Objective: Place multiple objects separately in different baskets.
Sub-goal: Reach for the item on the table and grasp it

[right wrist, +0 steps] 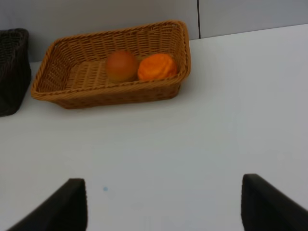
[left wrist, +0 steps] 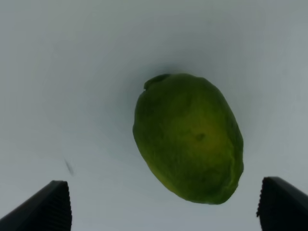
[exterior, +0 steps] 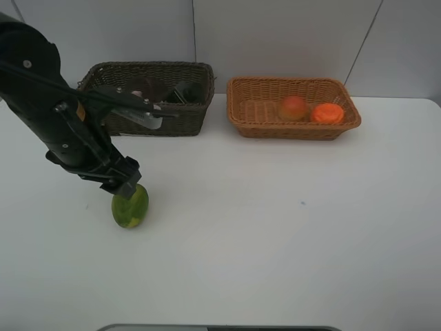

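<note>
Two fruits, peach (exterior: pixel 294 107) and orange (exterior: pixel 327 113), sit in the tan basket (exterior: pixel 241 117) at one o'clock. Left hand (exterior: pixel 129 191) hangs wide open over the green fruit (exterior: pixel 130 205) on the surface (exterior: pixel 275 227); dark basket (exterior: pixel 151 124) holds items, perhaps bottles. Right hand (right wrist: pixel 163 202) gapes, empty.

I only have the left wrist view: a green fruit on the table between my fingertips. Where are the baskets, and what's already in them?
Observer: Both sit at the back of the table. The dark brown basket is behind the left gripper; the light tan basket is to its right.
Operator: What's in the tan one?
Observer: A reddish peach-like fruit and an orange, side by side towards its right end.
Operator: And the dark one?
Observer: It holds dark and pale items, partly hidden by the arm; I can't identify them.
Operator: Anything else loose near my green fruit?
Observer: No, it's the only item lying on the table outside the baskets.
</note>
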### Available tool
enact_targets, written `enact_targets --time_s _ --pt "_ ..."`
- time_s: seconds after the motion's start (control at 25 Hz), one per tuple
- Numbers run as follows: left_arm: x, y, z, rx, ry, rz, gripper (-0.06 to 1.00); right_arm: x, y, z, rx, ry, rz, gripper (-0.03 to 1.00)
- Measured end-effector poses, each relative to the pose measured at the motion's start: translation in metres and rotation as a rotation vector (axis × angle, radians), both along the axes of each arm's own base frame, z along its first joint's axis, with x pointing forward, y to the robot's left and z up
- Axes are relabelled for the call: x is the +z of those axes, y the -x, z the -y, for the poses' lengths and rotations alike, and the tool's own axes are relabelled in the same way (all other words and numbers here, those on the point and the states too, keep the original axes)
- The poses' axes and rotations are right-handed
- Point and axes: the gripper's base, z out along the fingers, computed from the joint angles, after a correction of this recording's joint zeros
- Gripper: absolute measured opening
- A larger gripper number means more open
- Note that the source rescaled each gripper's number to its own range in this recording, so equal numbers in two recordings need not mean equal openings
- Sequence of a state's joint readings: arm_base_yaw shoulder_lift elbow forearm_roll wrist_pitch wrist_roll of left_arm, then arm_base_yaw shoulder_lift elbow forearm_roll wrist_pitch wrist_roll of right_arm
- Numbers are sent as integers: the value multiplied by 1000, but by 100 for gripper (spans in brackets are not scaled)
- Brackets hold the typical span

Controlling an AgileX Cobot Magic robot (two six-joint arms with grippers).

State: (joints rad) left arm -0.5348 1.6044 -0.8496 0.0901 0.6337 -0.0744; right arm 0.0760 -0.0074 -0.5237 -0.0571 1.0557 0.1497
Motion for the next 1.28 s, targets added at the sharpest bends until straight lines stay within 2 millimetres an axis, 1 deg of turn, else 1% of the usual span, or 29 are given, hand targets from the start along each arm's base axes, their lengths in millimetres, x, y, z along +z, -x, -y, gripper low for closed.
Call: enact_targets --time_s 0.16,0.32,0.44,0.52,0.76,1.08,1.28 --pt "-13 -2 3 76 13 -45 99 0 0 0 0 0 0 52" --pt "-17 -5 8 181 70 -33 99 0 0 0 0 0 0 52" --pt "-18 -6 9 228 86 -32 99 0 0 0 0 0 0 52" --pt "-21 -6 9 248 85 -42 99 0 0 0 0 0 0 52" --pt "-37 -9 11 285 68 -74 99 0 0 0 0 0 0 52" --pt "-45 -13 13 336 87 -64 99 0 0 0 0 0 0 52" --pt "-56 -13 13 340 66 -90 99 0 0 0 0 0 0 52"
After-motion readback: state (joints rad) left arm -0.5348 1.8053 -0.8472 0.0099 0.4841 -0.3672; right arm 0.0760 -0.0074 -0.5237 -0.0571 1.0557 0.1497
